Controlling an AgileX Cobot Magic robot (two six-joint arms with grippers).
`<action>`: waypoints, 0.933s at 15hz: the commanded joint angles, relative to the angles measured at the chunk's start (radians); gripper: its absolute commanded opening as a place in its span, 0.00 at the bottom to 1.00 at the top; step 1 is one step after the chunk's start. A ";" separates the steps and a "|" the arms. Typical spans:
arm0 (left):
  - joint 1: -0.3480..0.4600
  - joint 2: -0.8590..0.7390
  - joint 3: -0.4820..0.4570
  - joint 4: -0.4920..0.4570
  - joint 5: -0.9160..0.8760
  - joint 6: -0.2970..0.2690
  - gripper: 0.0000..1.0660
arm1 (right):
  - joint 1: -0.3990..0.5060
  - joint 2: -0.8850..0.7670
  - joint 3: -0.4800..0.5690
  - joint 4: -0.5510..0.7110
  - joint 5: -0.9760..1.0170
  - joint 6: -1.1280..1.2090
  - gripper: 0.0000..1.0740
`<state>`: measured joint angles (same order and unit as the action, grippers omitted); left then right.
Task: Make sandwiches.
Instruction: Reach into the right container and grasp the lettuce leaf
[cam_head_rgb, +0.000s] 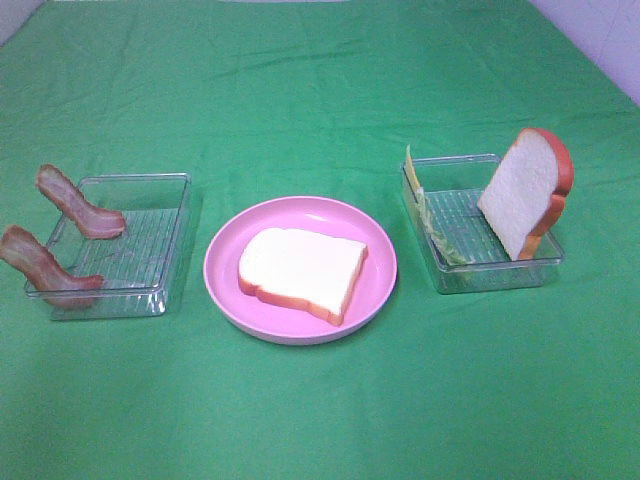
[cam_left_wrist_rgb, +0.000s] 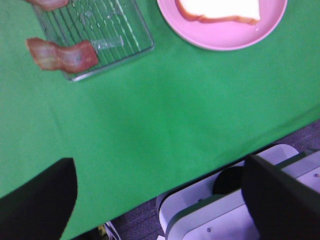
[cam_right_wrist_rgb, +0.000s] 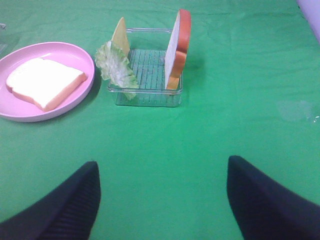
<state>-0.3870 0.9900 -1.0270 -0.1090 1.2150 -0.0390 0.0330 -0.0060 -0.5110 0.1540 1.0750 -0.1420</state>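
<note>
Since white toy bread slice (cam_head_rgb: 300, 270) lies on round pink plate (cam_head_rgb: 222, 265): filling step, likely.
Jaws: left gripper (cam_left_wrist_rgb: 157, 160), right gripper (cam_right_wrist_rgb: 162, 162) apart, empty.
Next: reach reddish-brown bacon strips (cam_head_rgb: 75, 200), 9 o'clock.

A bread slice (cam_head_rgb: 303, 272) lay on the central plate (cam_head_rgb: 225, 285). Two bacon strips (cam_head_rgb: 80, 207) leaned over the left tray (cam_head_rgb: 150, 255). The right tray (cam_head_rgb: 475, 272) held the lettuce (cam_head_rgb: 436, 236), the cheese slice (cam_head_rgb: 410, 170) and a leaning bread slice (cam_head_rgb: 522, 192).

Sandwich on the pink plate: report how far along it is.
Done: one bread slice lies flat on the pink plate. In hand: nothing; left gripper and right gripper both open, empty. Remaining: two bacon strips draped over the left tray, plus lettuce, cheese and the second bread slice leaning in the right tray.
</note>
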 joint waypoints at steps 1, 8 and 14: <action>-0.005 -0.258 0.182 0.000 0.062 -0.006 0.80 | 0.003 -0.014 0.004 0.002 -0.011 -0.008 0.64; -0.005 -0.760 0.345 0.001 0.035 0.108 0.80 | 0.003 -0.014 0.000 0.001 -0.019 -0.008 0.64; -0.005 -0.984 0.445 0.005 -0.054 0.148 0.80 | 0.003 0.105 -0.045 0.023 -0.231 -0.008 0.64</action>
<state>-0.3870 -0.0010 -0.5660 -0.1060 1.1790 0.1020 0.0330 0.1630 -0.5460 0.1760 0.8270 -0.1420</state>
